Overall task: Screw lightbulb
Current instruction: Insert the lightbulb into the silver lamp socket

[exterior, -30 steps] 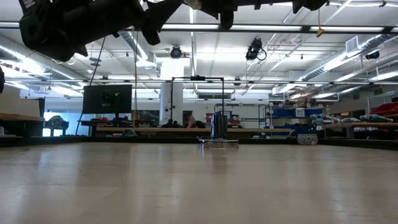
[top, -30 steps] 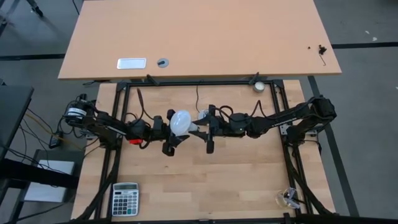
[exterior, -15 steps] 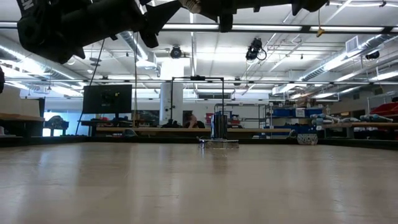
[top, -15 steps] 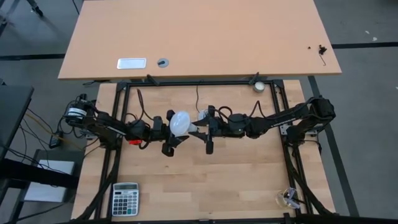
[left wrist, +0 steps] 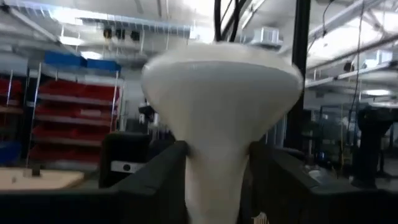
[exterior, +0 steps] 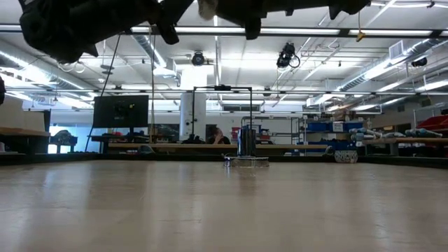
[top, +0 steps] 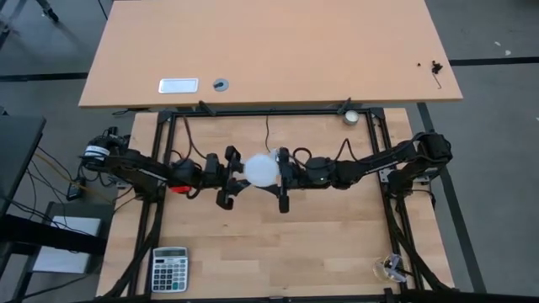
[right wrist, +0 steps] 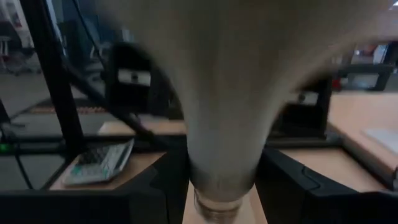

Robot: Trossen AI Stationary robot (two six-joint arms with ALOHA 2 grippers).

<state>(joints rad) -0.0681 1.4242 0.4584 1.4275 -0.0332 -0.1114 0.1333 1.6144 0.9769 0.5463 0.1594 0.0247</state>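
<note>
Item one, the lightbulb (top: 262,169): you have it held in the air at the middle of the high frame, white dome up toward the camera, between the two arms.

Item two, the right gripper (top: 280,179): it sits just right of the bulb in the high frame. In your right wrist view its two dark fingers (right wrist: 158,186) are closed on the narrow neck of the lightbulb (right wrist: 224,124), with the silvery screw base showing just below the grip.

Item three, the left gripper (top: 227,177): it sits just left of the bulb in the high frame. In your left wrist view its fingers (left wrist: 155,180) stand on either side of the lightbulb (left wrist: 221,106) neck, right against it; you cannot tell whether they press on it or only bracket it.

Item four, surroundings on the counter (top: 320,252): a calculator (top: 169,268) at the lower left of the high frame, a small round whitish disc (top: 350,117) at the upper right of the frame rails, and a clear small object (top: 389,268) at the lower right. In the low view a silver socket base (exterior: 246,148) stands upright at mid-frame, well below the arms, with bare counter before it.
</note>
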